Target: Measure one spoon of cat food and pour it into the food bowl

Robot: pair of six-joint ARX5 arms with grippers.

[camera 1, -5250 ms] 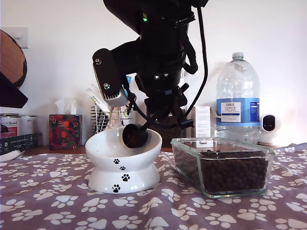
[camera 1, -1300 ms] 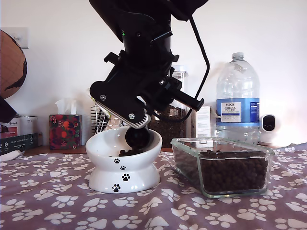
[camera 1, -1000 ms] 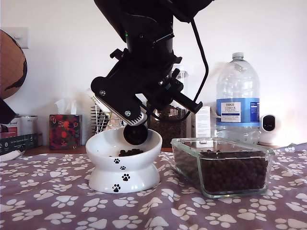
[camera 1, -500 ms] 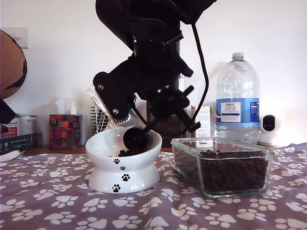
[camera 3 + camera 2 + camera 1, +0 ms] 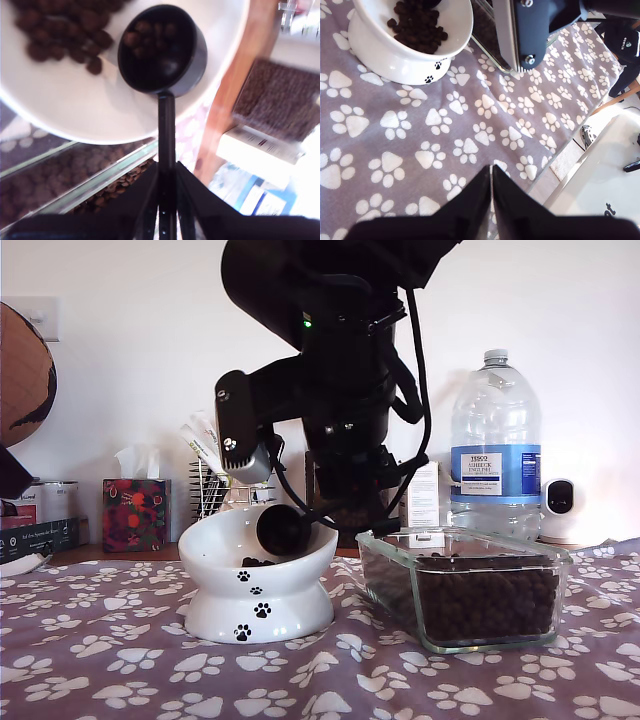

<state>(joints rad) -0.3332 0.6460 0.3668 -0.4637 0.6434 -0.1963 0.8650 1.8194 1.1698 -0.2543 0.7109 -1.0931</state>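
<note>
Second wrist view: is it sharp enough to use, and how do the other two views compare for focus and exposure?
Second wrist view: the spoon is fairly sharp, while the kibble in the bowl and the background are soft, with blown-out white at one edge. First wrist view: crisp and evenly lit. Exterior view: sharp, but the arm is a dark silhouette against the bright wall.

Glossy white ceramic food bowl (image 5: 258,580); black plastic spoon (image 5: 161,60); clear glass dish (image 5: 462,585); matt paw-print cloth (image 5: 120,670); clear plastic water bottle (image 5: 496,445).
</note>
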